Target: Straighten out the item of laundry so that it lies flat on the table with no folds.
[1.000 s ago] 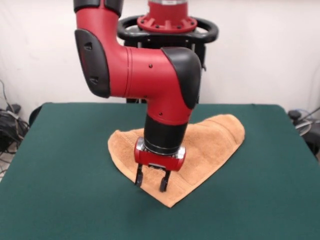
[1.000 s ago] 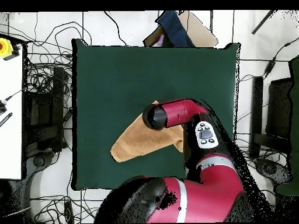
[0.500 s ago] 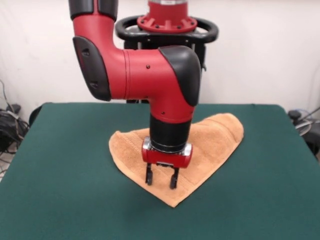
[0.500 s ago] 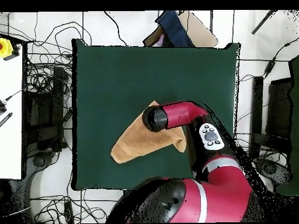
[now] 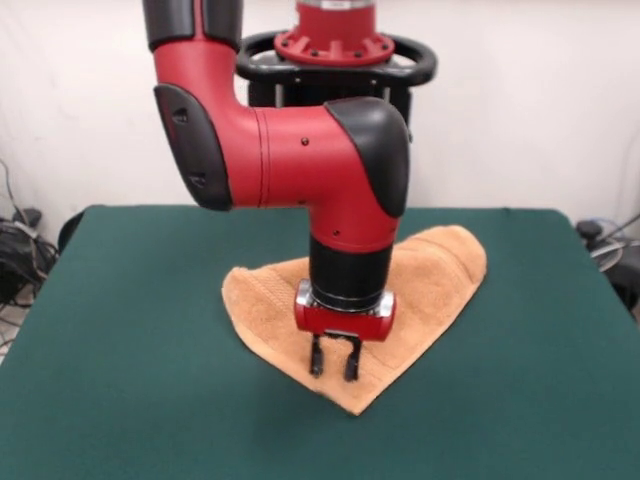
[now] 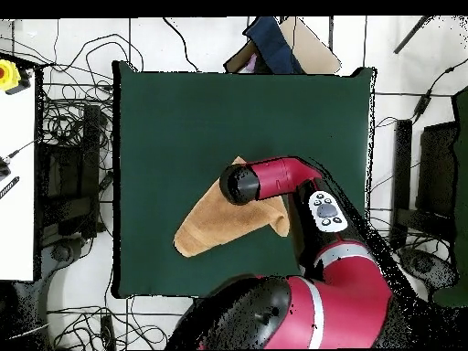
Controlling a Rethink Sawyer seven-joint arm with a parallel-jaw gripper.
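claw [image 5: 335,366]: points straight down, its two fingers a narrow gap apart, nothing between them, tips at the towel's surface | towel [image 5: 430,275]: orange-tan, folded to a rough triangle, one corner toward the camera | tabletop [image 5: 130,330]: green; towel lies near its middle

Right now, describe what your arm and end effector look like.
The arm is glossy red with rounded black joint caps and a black cylindrical wrist section. Below that sits a silver ring and a short red block carrying the end effector, which has two small black fingers. From overhead, a white oval button panel shows on one black section. No loose cables show along the arm.
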